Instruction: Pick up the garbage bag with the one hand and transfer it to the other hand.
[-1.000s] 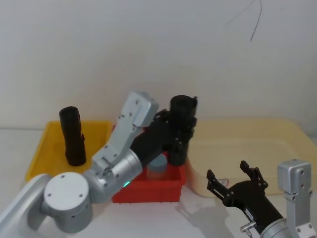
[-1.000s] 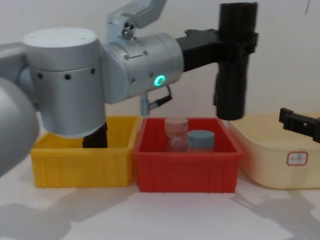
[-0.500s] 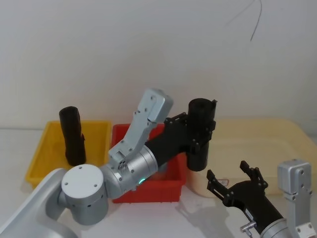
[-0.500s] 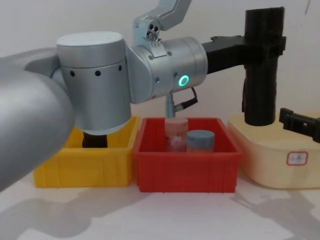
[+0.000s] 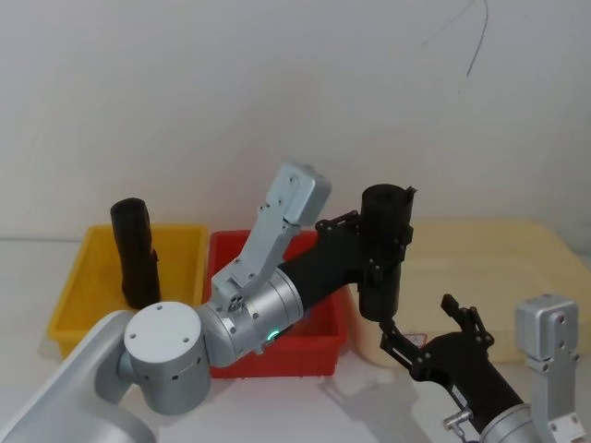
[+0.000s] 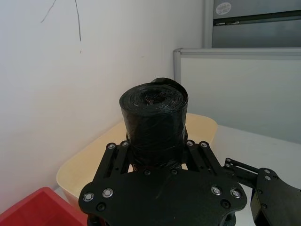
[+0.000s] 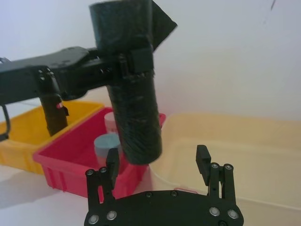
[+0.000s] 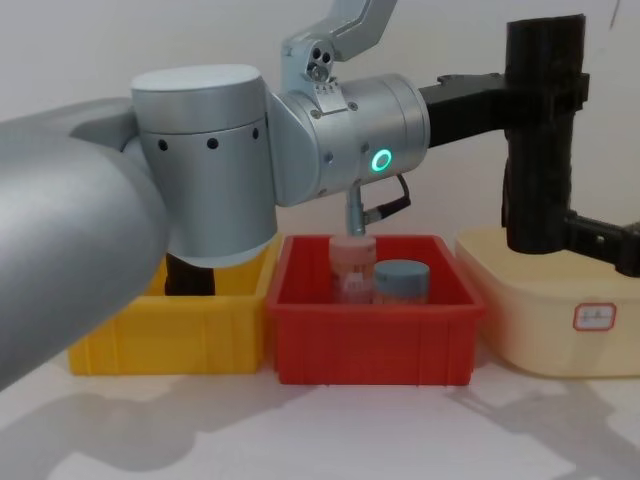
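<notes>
Item: garbage bag, a tightly rolled black cylinder, upright and clear of the worktop, hanging over the left rim of the cream tub, just right of the red bin. Holder: left pincer, on a silver arm with a green ring light, reaching across above the red bin; its fingers are clamped around the roll's upper half, leaving the top end and the lower half free. Receiver: right pincer, low at the front right, fingers spread wide and pointing up toward the roll's lower end, which sits near one finger; contact cannot be told. Red bin contents: a pink jar and a blue-lidded jar, side by side. Yellow bin, left of the red bin: one creased black roll, standing.
</notes>
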### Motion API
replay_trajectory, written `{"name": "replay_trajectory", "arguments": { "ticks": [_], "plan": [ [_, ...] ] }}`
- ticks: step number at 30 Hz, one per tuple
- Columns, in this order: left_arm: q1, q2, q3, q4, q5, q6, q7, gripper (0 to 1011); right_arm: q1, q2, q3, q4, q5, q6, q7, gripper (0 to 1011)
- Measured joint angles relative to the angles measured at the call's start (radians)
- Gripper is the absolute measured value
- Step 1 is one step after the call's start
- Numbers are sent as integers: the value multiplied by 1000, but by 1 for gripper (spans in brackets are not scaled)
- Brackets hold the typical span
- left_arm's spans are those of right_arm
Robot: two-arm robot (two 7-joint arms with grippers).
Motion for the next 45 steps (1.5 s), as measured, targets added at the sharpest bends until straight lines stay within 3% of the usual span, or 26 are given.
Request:
{"name": "replay_trajectory", "arguments": {
  "ticks": [26,45],
  "plan": [
    [-7,-7,2,13,-8,1,-10,451,59,-61,-30,41,-13,-26,32,1001],
    [-8,-8,2,14,-9,1,-11,451,132,-96,-36,142,-47,-30,45,1001]
  ]
}}
